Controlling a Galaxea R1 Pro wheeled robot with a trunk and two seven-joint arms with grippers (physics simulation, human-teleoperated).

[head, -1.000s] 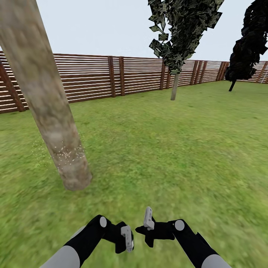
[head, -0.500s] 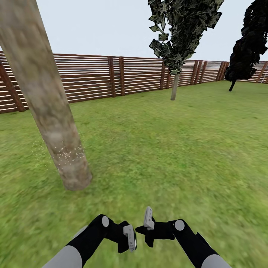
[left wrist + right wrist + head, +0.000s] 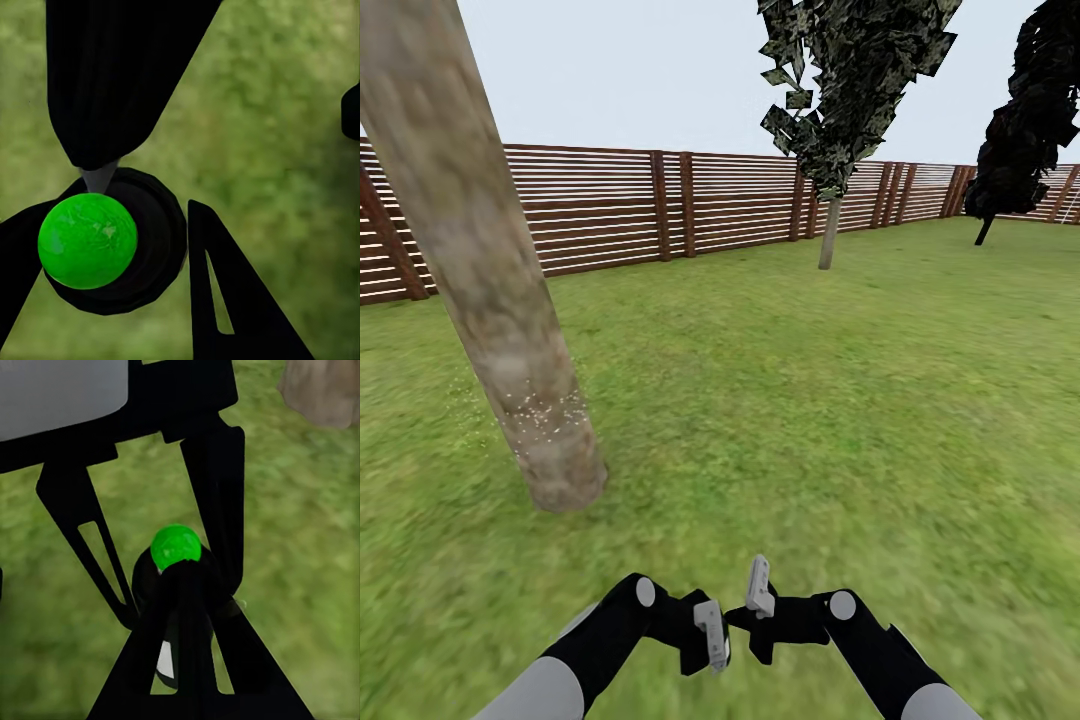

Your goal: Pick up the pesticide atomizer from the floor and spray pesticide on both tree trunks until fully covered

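My right tool (image 3: 180,579) looks pinched on the atomizer (image 3: 176,547), low over the grass (image 3: 810,400) with the left tool (image 3: 711,636) spread around it, so pickup is done, but the near trunk (image 3: 490,270) carries specks (image 3: 545,410) only near its base, so I judge most spraying remains.

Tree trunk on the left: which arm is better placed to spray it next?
Left, probably. The right gripper seems closed on the atomizer, while the left gripper is spread open around it. The tree trunk stands to the left, so that arm is nearer to it.
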